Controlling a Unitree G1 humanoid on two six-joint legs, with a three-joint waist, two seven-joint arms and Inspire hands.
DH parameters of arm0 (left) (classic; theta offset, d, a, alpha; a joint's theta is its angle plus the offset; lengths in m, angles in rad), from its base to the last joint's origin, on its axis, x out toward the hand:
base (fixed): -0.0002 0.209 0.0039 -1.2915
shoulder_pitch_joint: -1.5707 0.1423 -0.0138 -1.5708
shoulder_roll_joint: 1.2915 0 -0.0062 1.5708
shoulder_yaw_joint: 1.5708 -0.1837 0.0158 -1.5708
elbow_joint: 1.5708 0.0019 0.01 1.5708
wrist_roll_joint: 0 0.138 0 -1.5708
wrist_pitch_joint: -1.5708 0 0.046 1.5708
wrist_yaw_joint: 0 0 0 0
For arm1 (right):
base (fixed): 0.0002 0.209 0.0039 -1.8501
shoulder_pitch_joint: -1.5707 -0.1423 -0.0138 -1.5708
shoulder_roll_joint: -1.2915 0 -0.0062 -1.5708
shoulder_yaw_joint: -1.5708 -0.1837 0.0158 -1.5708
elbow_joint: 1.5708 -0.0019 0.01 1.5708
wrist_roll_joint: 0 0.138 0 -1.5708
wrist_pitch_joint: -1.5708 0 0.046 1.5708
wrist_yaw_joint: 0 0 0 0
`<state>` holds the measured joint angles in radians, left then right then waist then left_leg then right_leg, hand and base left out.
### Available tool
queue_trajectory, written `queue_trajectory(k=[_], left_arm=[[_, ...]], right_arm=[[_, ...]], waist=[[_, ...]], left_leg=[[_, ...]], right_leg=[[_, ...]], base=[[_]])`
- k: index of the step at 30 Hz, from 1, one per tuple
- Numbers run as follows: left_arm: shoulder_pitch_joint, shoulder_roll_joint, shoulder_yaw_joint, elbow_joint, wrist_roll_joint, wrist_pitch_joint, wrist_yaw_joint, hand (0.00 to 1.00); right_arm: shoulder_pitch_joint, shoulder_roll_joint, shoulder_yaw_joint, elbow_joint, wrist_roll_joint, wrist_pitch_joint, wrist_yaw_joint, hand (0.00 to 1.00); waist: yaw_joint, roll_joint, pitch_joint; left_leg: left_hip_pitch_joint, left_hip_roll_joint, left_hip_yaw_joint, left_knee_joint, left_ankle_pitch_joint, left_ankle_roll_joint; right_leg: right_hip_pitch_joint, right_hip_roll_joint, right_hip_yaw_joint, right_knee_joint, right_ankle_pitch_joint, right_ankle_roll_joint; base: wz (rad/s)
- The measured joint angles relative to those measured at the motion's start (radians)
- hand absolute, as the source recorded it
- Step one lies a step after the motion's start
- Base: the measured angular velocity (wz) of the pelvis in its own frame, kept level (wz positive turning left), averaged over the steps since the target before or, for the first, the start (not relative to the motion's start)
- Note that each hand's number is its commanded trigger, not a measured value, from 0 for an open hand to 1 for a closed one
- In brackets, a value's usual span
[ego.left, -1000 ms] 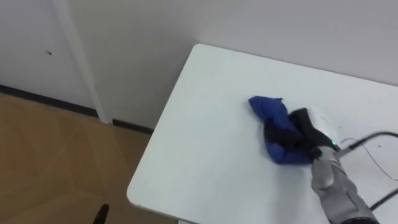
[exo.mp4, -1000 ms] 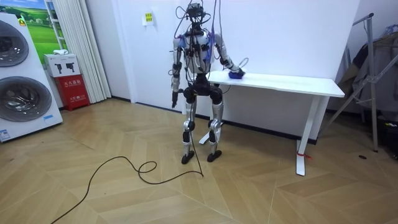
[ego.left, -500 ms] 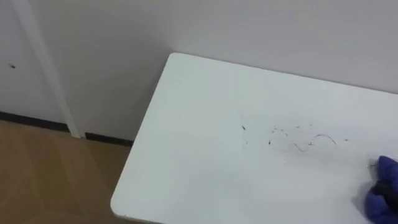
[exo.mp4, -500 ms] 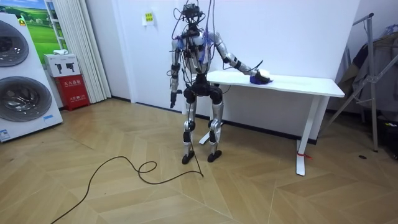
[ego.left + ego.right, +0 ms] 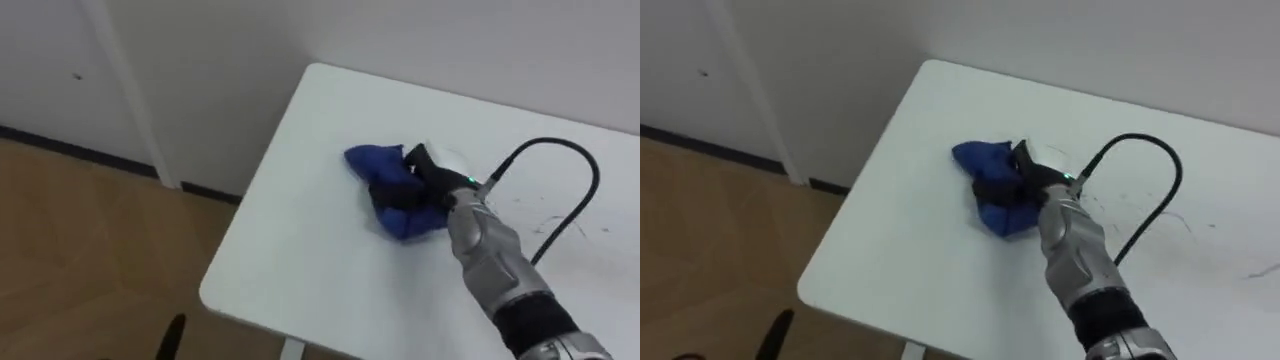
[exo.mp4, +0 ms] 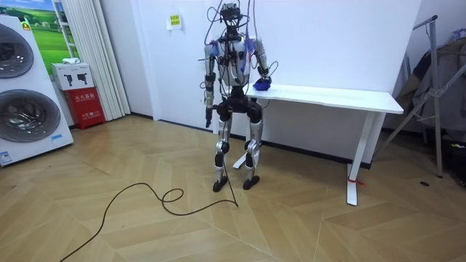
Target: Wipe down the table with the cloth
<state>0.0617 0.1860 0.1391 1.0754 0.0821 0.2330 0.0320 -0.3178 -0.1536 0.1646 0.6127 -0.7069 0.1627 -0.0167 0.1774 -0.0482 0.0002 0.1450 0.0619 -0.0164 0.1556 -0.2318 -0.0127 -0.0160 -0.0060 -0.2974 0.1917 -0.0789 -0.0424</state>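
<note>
- At the left end of the white table (image 5: 300,260), about midway between wall edge and front edge: grips a bunched blue cloth (image 5: 372,165) with the right hand (image 5: 430,185), dark fingers curled into the folds
- Presses that cloth down against the tabletop, the forearm reaching in from the lower right
- To the right of the cloth and apart from it, shows faint dark scribbles (image 5: 560,225) on the white surface, too thin to read as writing
- In the room view, stands upright on the wooden floor at the table's end on the room view's left, facing the wall, right arm lifted to the tabletop
- Hangs the left hand (image 6: 207,116) down beside the hip on the room view's left; open or closed, cannot tell
- Offers no legible print: a small yellow label (image 6: 175,20) on the wall above the table's end, a white carton (image 6: 73,75) on top of a red box (image 6: 86,105) beside a washing machine (image 6: 22,94), all too small to read
</note>
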Motion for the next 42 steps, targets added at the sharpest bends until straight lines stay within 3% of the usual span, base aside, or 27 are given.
queue_trajectory(k=[2,5,7,11,14,18,21,23,24,25,26,27,28,29,30,32,34,36,38,39,42], left_arm=[[0.058,0.007,0.056,0.006,0.033,0.000,0.002,0.00],[0.094,0.016,0.131,0.002,0.154,0.000,0.005,0.00],[0.100,0.028,0.164,-0.002,0.195,0.001,0.006,0.00],[0.094,0.063,0.205,-0.006,0.188,-0.016,0.016,0.00],[0.094,0.064,0.209,-0.005,0.165,-0.024,0.026,0.00],[0.085,0.061,0.153,-0.004,0.094,-0.037,0.030,0.00],[0.061,0.039,0.101,0.015,0.053,-0.033,0.048,0.00],[0.026,0.020,0.086,0.039,0.035,-0.029,0.053,0.00],[0.013,0.016,0.082,0.049,0.035,-0.024,0.053,0.00],[-0.004,0.009,0.071,0.051,0.030,-0.009,0.053,0.00],[-0.025,-0.002,0.072,0.051,0.030,0.002,0.052,0.00],[-0.040,-0.009,0.072,0.051,0.030,0.006,0.052,0.00],[-0.066,-0.024,0.072,0.052,0.030,0.009,0.051,0.00],[-0.073,-0.033,0.071,0.050,0.030,0.009,0.047,0.00],[-0.075,-0.032,0.072,0.043,0.029,0.008,0.046,0.00],[-0.011,-0.017,0.074,0.037,-0.002,0.014,0.051,0.00],[0.034,-0.008,0.085,0.037,-0.002,0.031,0.053,0.00],[0.078,-0.003,0.116,0.041,0.000,0.031,0.053,0.00],[0.126,0.014,0.159,0.042,0.000,0.040,0.053,0.00],[0.133,0.023,0.166,0.041,0.000,0.040,0.053,0.00],[0.136,0.050,0.202,0.008,0.015,0.035,0.055,0.00]], right_arm=[[0.073,-0.011,-0.101,0.056,0.081,-0.087,-0.057,1.00],[0.185,-0.048,-0.262,0.107,0.171,-0.152,-0.145,1.00],[0.231,-0.096,-0.358,0.167,0.216,-0.156,-0.182,1.00],[0.293,-0.216,-0.511,0.333,0.290,-0.158,-0.196,1.00],[0.318,-0.246,-0.543,0.363,0.317,-0.157,-0.202,1.00],[0.307,-0.235,-0.528,0.347,0.319,-0.139,-0.232,1.00],[0.245,-0.204,-0.446,0.308,0.330,-0.050,-0.264,1.00],[0.171,-0.137,-0.309,0.179,0.311,0.060,-0.245,1.00],[0.142,-0.113,-0.260,0.151,0.308,0.074,-0.228,1.00],[0.065,-0.070,-0.151,0.100,0.300,0.103,-0.178,1.00],[-0.024,-0.020,-0.061,0.073,0.291,0.109,-0.127,1.00],[-0.076,0.003,-0.024,0.072,0.280,0.106,-0.099,1.00],[-0.163,0.026,0.008,0.082,0.275,0.087,-0.052,1.00],[-0.223,0.029,0.010,0.085,0.278,0.069,-0.020,1.00],[-0.243,0.029,0.010,0.085,0.282,0.064,-0.012,1.00],[-0.267,0.020,-0.023,0.137,0.300,0.033,-0.013,1.00],[-0.219,-0.008,-0.086,0.206,0.316,0.023,-0.015,1.00],[-0.128,-0.038,-0.167,0.239,0.320,-0.031,-0.041,1.00],[-0.042,-0.089,-0.274,0.274,0.350,-0.083,-0.057,1.00],[-0.023,-0.099,-0.307,0.291,0.357,-0.091,-0.068,1.00],[0.071,-0.185,-0.454,0.362,0.389,-0.108,-0.097,1.00]], waist=[[-0.045,-0.002,-0.0011],[-0.074,-0.018,-0.0088],[-0.095,-0.027,-0.0149],[-0.129,-0.025,-0.0223],[-0.145,-0.021,-0.0247],[-0.146,-0.014,-0.0255],[-0.114,0.000,-0.0231],[-0.072,0.004,-0.0206],[-0.064,0.006,-0.0200],[-0.059,0.008,-0.0184],[-0.039,0.015,-0.0116],[-0.033,0.019,-0.0068],[-0.002,0.021,-0.0049],[0.027,0.026,-0.0044],[0.030,0.027,-0.0046],[0.028,0.024,-0.0053],[0.021,0.014,-0.0083],[0.011,0.001,-0.0073],[-0.033,-0.011,-0.0053],[-0.045,-0.015,-0.0040],[-0.093,-0.024,-0.0082]], left_leg=[[0.012,-0.011,-0.003,0.012,0.000,0.000],[0.027,-0.023,0.006,0.010,0.001,0.001],[0.027,-0.023,0.015,0.010,0.000,0.002],[0.044,-0.019,0.028,0.007,-0.021,0.036],[0.063,-0.016,0.043,0.003,-0.023,0.035],[0.071,-0.013,0.055,0.005,-0.024,0.031],[0.077,-0.005,0.099,0.005,-0.024,0.026],[0.062,0.000,0.146,-0.002,-0.017,0.014],[0.055,0.003,0.154,-0.001,-0.015,0.011],[0.038,0.006,0.157,0.001,-0.011,0.004],[0.017,0.009,0.158,0.009,-0.008,0.000],[0.005,0.010,0.157,0.013,-0.006,-0.003],[-0.017,0.009,0.146,0.013,0.003,-0.007],[-0.037,0.004,0.118,0.010,0.016,-0.008],[-0.043,0.001,0.102,0.004,0.030,-0.009],[-0.047,-0.002,0.054,-0.003,0.038,-0.007],[-0.045,-0.005,0.038,0.000,0.038,-0.007],[-0.041,-0.012,0.036,0.001,0.038,-0.007],[-0.023,-0.022,0.037,0.006,0.038,-0.007],[-0.014,-0.023,0.038,0.006,0.037,-0.006],[0.001,-0.018,0.044,0.004,0.010,0.017]], right_leg=[[0.047,-0.017,-0.040,-0.027,-0.012,0.021],[0.082,-0.036,-0.056,-0.039,-0.023,0.042],[0.094,-0.043,-0.061,-0.039,-0.020,0.049],[0.118,-0.037,-0.057,-0.033,-0.018,0.053],[0.121,-0.032,-0.031,-0.027,-0.017,0.052],[0.121,-0.025,-0.018,-0.023,-0.012,0.044],[0.105,-0.014,0.009,-0.020,0.001,0.032],[0.058,-0.002,0.050,0.000,0.012,0.017],[0.046,0.001,0.054,0.002,0.016,0.012],[0.027,0.003,0.053,0.005,0.022,0.003],[0.004,0.005,0.052,0.011,0.025,-0.003],[-0.005,0.005,0.050,0.011,0.026,-0.006],[-0.024,0.004,0.045,0.010,0.026,-0.011],[-0.038,-0.003,0.023,0.007,0.024,-0.014],[-0.040,-0.008,0.012,0.007,0.021,-0.014],[-0.023,-0.021,-0.041,0.005,0.004,-0.008],[-0.006,-0.028,-0.067,-0.007,-0.006,0.004],[0.007,-0.039,-0.082,-0.010,-0.013,0.014],[0.042,-0.048,-0.090,-0.025,-0.020,0.027],[0.054,-0.049,-0.090,-0.029,-0.020,0.030],[0.073,-0.042,-0.084,-0.034,-0.027,0.040]], base=[[0.72],[0.46],[0.13],[-0.03],[-0.19],[-0.18],[-0.47],[-0.65],[-0.42],[-0.18],[-0.06],[0.12],[0.42],[0.59],[0.79],[0.70],[0.56],[0.32],[0.21],[0.25],[0.07]])
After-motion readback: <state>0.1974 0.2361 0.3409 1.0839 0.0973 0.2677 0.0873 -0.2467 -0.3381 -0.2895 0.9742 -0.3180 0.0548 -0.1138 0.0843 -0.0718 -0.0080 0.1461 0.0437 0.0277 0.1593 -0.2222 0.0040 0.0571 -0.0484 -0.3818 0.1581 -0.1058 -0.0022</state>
